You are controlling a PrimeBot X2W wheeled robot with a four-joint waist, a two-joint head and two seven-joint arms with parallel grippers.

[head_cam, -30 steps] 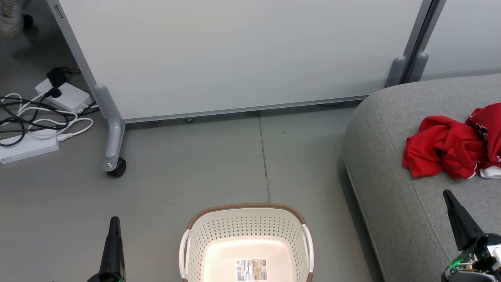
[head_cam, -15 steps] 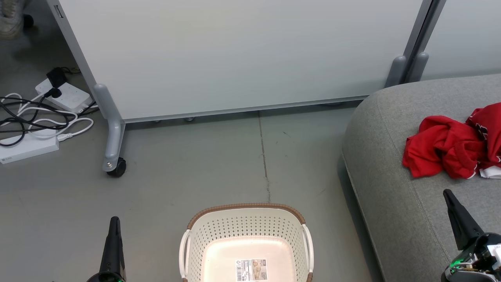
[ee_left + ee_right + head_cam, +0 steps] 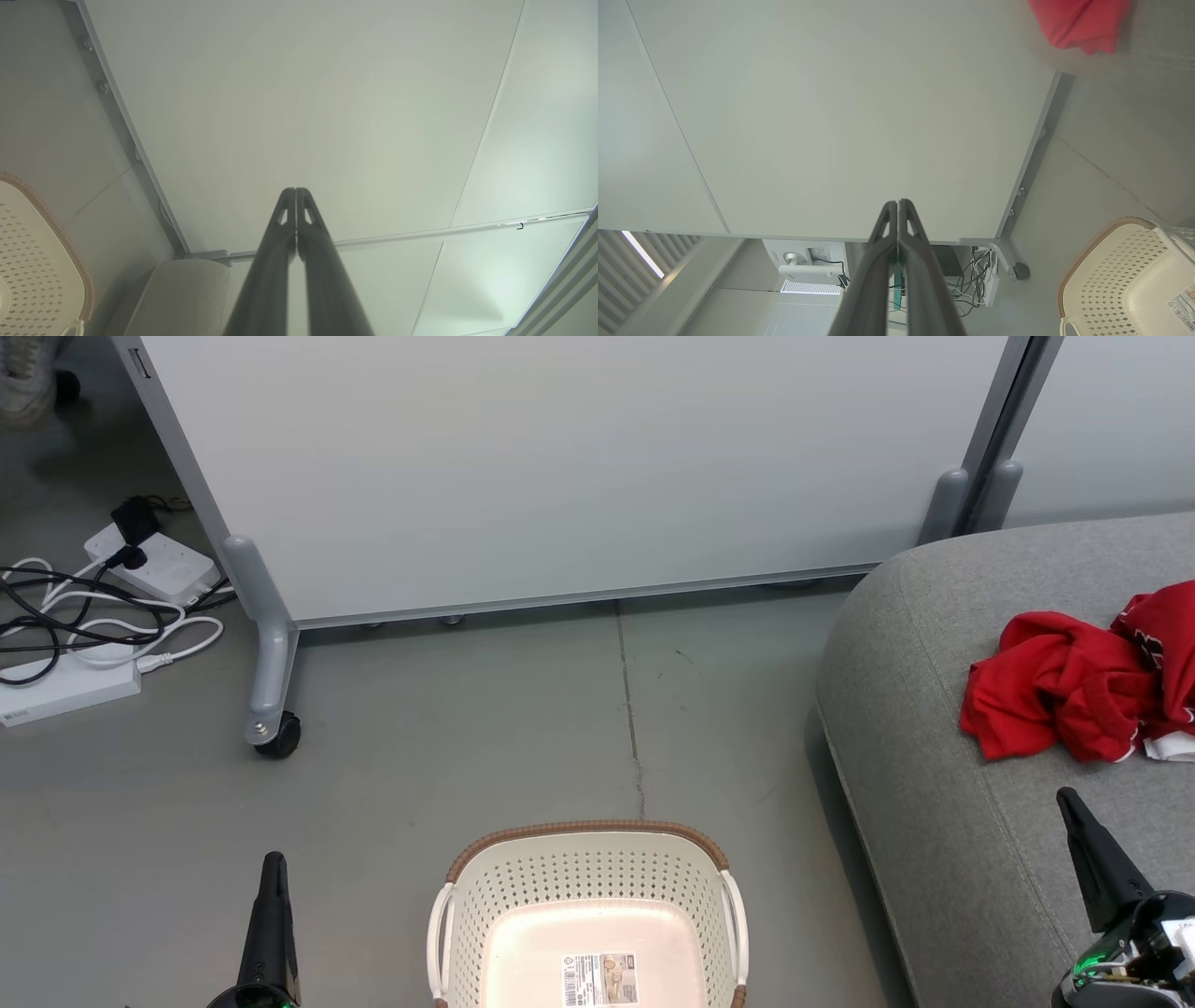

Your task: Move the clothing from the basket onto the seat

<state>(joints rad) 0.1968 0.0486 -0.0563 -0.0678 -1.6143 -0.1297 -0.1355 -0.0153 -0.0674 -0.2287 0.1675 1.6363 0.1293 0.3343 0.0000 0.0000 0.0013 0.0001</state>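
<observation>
Here, the red clothing [image 3: 1074, 700] lies in a crumpled heap on the grey seat [image 3: 971, 877] at the right, toward its far side, and runs off the right edge of the head view. The basket [image 3: 586, 827] stands on the floor [image 3: 448, 756] at the near centre, just left of the seat and apart from it. Its pale bottom shows a paper label [image 3: 600, 978].

The left gripper [image 3: 273, 859] hangs over the floor left of the basket. In its wrist view the 2 fingers [image 3: 275, 252] are pressed together at the tips with nothing between them. The right gripper [image 3: 1067, 795] hangs over the near part of the seat, nearer than the clothing and apart from it, likewise clenched tight on nothing.

A pale grey panel [image 3: 560, 467] on a wheeled leg [image 3: 271, 709] stands at the far side. White power strips and cables [image 3: 103, 616] lie on the floor at the far left.
</observation>
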